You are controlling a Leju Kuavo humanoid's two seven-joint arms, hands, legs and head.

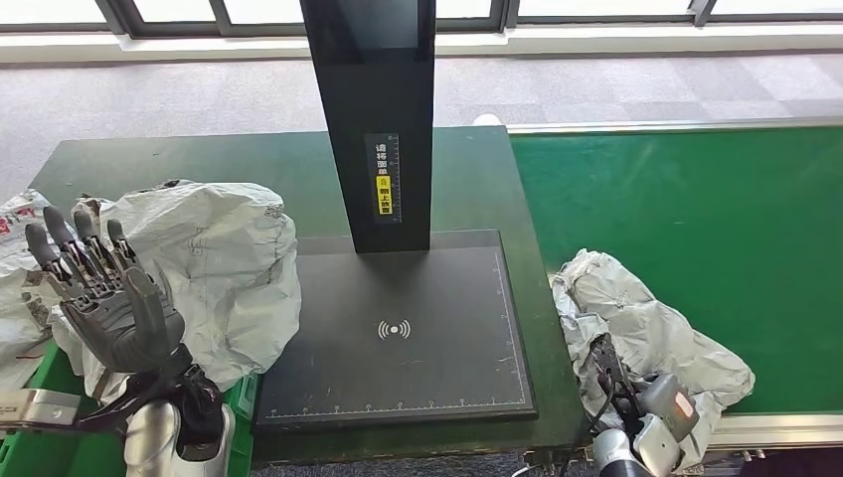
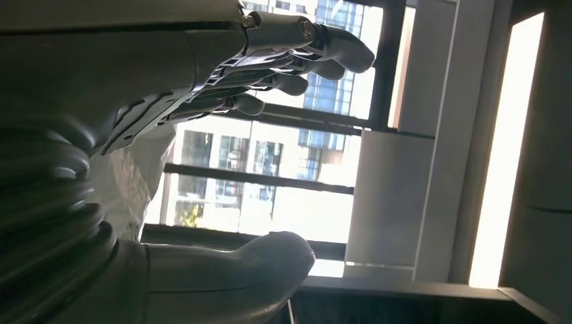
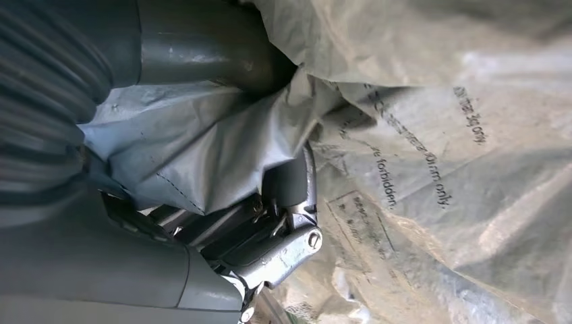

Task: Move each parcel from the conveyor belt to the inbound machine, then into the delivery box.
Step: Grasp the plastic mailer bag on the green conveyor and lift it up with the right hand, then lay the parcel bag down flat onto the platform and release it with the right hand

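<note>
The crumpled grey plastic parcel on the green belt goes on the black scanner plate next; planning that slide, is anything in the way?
Nothing visible. The right hand grips the crumpled grey plastic parcel at the green conveyor belt's near edge. The black scanner plate beside it lies bare; its black post stands at the far edge.

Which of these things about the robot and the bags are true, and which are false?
1. The right hand grips a bag on the belt. True.
2. The scanner plate has a bag on it. False: it is bare.
3. The left hand holds a bag. False: it is raised, fingers apart, holding nothing.
4. A bag lies left of the plate. True.
</note>
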